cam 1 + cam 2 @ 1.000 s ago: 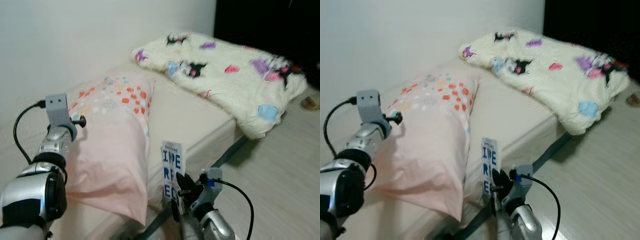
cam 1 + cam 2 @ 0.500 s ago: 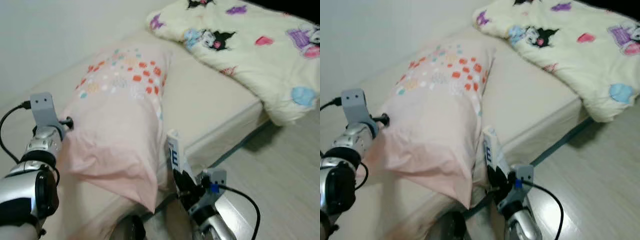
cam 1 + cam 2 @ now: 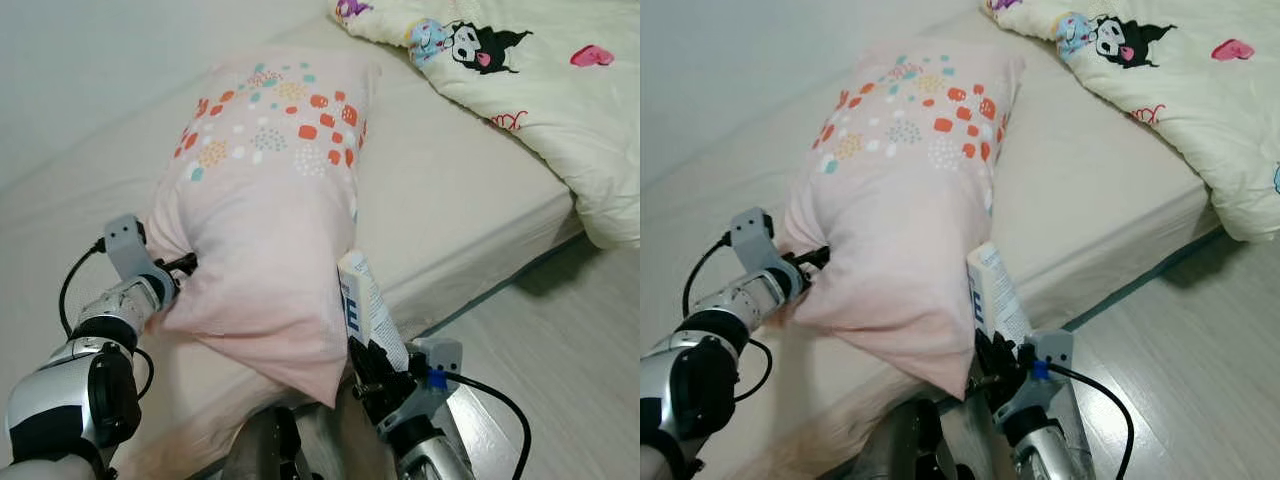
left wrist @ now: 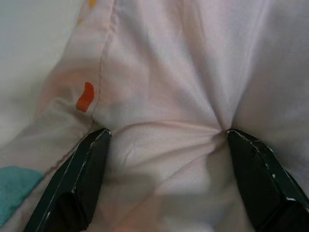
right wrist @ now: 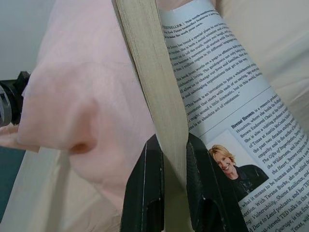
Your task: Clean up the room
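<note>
Lying lengthwise on the bed (image 3: 470, 190), pillow (image 3: 270, 200) has its near left side pressed by the open left gripper (image 3: 185, 265). Right gripper (image 3: 990, 365) clamps a book (image 3: 992, 290) upright against the pillow's near right edge.

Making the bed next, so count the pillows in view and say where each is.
1. The pink pillow lies on the mattress, its near left side against the open left gripper. The blanket could hide others.
</note>
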`<state>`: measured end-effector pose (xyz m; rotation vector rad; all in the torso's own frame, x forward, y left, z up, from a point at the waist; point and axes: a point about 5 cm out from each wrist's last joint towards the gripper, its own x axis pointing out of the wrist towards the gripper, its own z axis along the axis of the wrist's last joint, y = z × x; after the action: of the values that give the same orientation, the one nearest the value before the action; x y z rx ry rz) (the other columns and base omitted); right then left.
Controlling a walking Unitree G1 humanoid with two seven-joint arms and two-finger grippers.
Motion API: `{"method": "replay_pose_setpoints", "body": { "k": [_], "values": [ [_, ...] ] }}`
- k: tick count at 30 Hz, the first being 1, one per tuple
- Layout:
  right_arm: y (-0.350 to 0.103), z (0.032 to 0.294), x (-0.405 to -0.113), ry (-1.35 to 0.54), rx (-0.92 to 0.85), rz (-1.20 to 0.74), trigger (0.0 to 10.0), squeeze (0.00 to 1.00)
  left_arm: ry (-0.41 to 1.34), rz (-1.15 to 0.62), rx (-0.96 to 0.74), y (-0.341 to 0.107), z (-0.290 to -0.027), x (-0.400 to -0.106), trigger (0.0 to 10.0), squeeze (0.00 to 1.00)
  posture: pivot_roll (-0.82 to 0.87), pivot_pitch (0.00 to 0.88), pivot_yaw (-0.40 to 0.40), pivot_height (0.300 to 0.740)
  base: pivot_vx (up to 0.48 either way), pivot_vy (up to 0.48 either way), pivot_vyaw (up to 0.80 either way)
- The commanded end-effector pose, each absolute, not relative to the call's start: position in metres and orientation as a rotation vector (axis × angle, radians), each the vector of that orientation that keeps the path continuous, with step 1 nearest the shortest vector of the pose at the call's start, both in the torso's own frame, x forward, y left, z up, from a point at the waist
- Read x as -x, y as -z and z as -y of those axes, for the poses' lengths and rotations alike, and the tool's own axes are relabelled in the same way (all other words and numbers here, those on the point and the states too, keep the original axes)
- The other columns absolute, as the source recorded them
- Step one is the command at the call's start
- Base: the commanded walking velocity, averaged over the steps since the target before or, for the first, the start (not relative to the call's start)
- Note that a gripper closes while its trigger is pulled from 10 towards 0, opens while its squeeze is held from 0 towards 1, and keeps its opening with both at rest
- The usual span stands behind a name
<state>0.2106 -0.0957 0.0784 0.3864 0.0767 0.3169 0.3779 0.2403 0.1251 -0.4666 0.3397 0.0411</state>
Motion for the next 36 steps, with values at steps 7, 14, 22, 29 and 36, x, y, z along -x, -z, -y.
{"method": "replay_pose_setpoints", "body": {
  "k": [7, 14, 22, 29, 36],
  "values": [
    [-0.056, 0.06, -0.188, -0.291, -0.582, -0.271, 10.0, 0.0, 0.216, -0.457, 0.623, -0.087, -0.201, -0.361, 10.0, 0.0, -0.26, 0.434, 0.291, 0.58, 0.0, 0.0, 0.0],
    [-0.058, 0.063, -0.197, -0.296, -0.578, -0.262, 10.0, 0.0, 0.397, -0.49, 0.763, -0.079, -0.168, -0.355, 10.0, 0.0, -0.24, 0.402, 0.287, 0.58, 0.0, 0.0, 0.0],
    [-0.06, 0.064, -0.207, -0.314, -0.569, -0.249, 10.0, 0.0, 0.823, -0.61, 0.905, -0.069, -0.127, -0.33, 10.0, 0.0, -0.24, 0.355, 0.284, 0.58, 0.0, 0.0, 0.0],
    [-0.06, 0.068, -0.215, -0.316, -0.556, -0.239, 10.0, 0.0, 0.918, -0.633, 1.039, -0.065, -0.116, -0.318, 0.4, 0.0, -0.23, 0.315, 0.28, 0.58, 0.0, 0.0, 0.0],
    [-0.06, 0.074, -0.225, -0.323, -0.535, -0.226, 10.0, 0.0, 1.045, -0.571, 1.235, -0.082, -0.108, -0.317, 0.0, 0.0, -0.23, 0.27, 0.277, 0.58, 0.0, 0.0, 0.0]
  ]
}}
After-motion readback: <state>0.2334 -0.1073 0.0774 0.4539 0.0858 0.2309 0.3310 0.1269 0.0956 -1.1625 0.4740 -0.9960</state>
